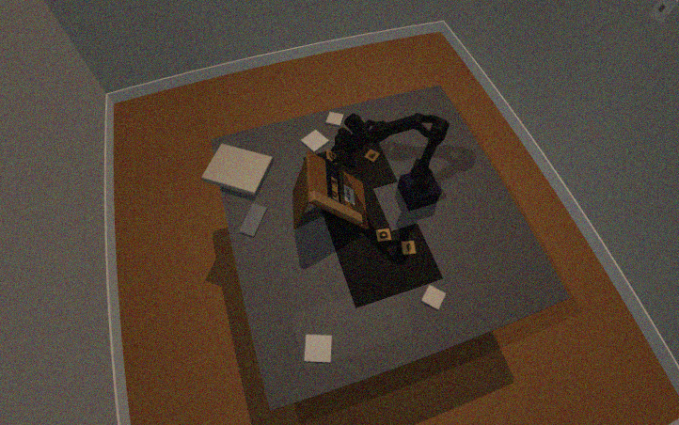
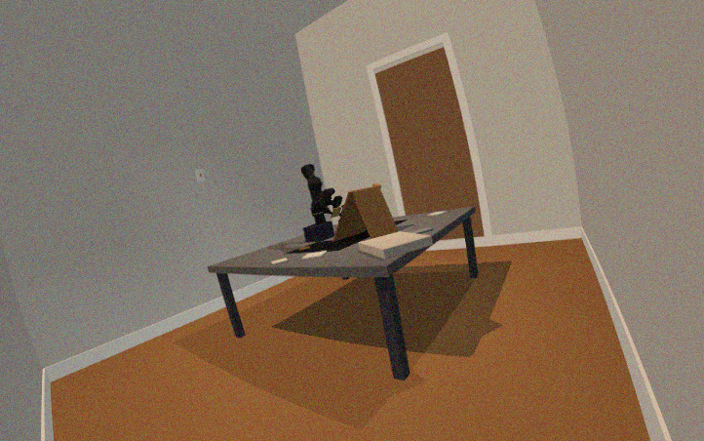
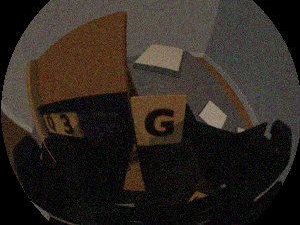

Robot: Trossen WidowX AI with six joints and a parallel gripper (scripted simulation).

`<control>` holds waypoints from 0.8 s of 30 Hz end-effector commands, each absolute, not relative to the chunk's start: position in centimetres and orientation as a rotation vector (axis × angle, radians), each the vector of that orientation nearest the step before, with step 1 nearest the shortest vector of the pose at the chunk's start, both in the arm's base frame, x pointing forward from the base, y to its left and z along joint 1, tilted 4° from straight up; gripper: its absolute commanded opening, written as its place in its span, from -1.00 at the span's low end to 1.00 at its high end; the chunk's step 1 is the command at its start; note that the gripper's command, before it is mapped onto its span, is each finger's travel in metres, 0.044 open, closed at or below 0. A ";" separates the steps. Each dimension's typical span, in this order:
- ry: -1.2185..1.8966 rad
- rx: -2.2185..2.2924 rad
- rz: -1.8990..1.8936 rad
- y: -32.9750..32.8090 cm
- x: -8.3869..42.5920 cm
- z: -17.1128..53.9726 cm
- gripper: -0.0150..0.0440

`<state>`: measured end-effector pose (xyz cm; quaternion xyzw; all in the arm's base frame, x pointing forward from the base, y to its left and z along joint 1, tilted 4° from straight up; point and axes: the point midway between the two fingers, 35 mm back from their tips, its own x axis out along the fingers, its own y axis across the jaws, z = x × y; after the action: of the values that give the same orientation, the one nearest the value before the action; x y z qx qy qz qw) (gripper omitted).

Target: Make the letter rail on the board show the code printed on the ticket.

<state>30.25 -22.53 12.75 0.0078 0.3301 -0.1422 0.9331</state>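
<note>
My gripper (image 1: 334,153) (image 3: 159,123) is shut on the G tile (image 1: 330,155) (image 2: 336,211) (image 3: 159,115). It holds the tile upright just off the open end of the dark rail (image 3: 102,128) on the sloped wooden board (image 1: 315,175) (image 2: 374,210) (image 3: 85,61). In the wrist view a small gap shows between tile and rail end. Two tiles sit at the rail's far end: one reads 3 (image 3: 69,124), the other (image 3: 50,122) looks like 0 or D. The ticket (image 1: 349,195) is on the board, its print unreadable. Loose tiles (image 1: 371,155) (image 1: 384,234) (image 1: 408,246) lie off the board.
A pale box (image 1: 238,167) (image 2: 392,244) (image 3: 160,56) stands behind the board, beside a thin grey slab (image 1: 253,220). Flat white squares (image 1: 314,140) (image 1: 334,118) (image 1: 434,297) (image 1: 318,348) lie about the counter (image 1: 481,240). A black mat (image 1: 365,285) lies before the board.
</note>
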 end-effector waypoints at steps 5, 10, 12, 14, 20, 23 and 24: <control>0.675 0.020 -0.297 -22.1 30.3 12.7 -0.49; 0.675 0.020 -0.296 -21.9 30.4 12.7 -0.49; 0.675 0.020 -0.296 -21.8 30.4 12.7 -0.49; 0.674 0.020 -0.296 -21.7 30.5 12.7 -0.49; 0.674 0.021 -0.296 -21.4 30.6 12.6 -0.49; 0.674 0.021 -0.296 -21.3 30.6 12.6 -0.49; 0.674 0.021 -0.296 -21.2 30.6 12.6 -0.49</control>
<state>30.60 -21.37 12.65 0.0085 0.3301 -0.1419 0.9332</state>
